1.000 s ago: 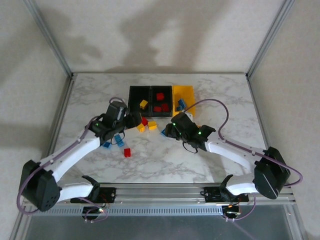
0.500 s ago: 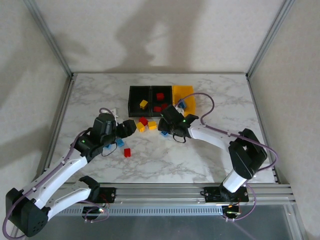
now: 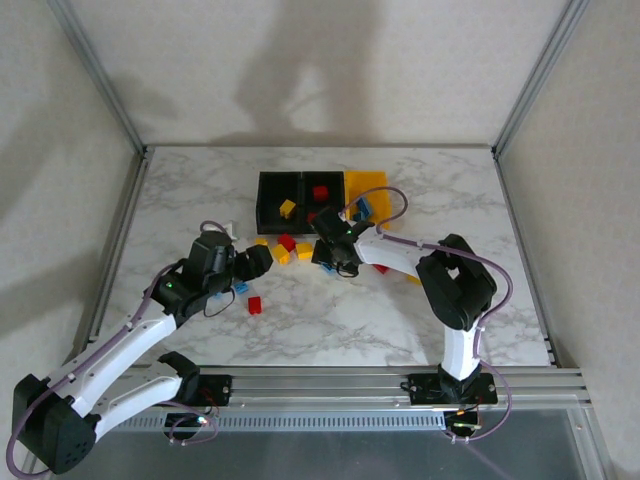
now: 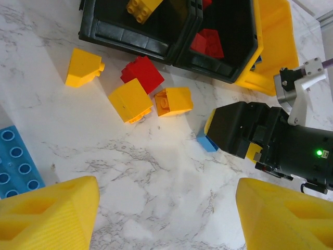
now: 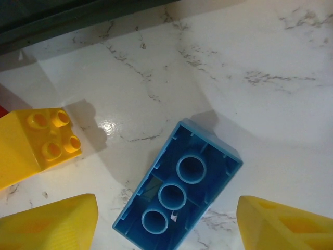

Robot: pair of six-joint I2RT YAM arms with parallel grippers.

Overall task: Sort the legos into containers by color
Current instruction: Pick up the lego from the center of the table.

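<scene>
Blue plastic, turned upside down, was what lay between the fingers of the right claw (image 5: 166, 223). The blue brick (image 5: 177, 195) rested on the marble worktop (image 5: 270, 78) with its hollow side up, so that three round tubes showed inside its thin walls. It lay slanted to the claw, not square with it. The two yellow fingertips (image 5: 49, 224) stood wide apart, one on each side, and neither touched the brick; the claw was open and held nothing. I judge that it was placed so in order to come down and close on this brick. The brick belongs in the yellow bin (image 3: 368, 188), where other blue bricks (image 3: 362, 207) already lay.

The left claw (image 4: 166, 216) was open too and empty, hanging above bare worktop. Before it lay a small group of three yellow bricks (image 4: 130, 99) and one red brick (image 4: 143, 73), close together and just in front of the two black bins (image 4: 130, 36). Probably it was held there to choose among them. In the top view the left black bin held a yellow brick (image 3: 287, 208) and the middle one held red bricks (image 3: 320, 192), so each colour had its place already. A lone red brick (image 3: 254, 305) lay apart from the group, nearer to the bases of the arms.
</scene>
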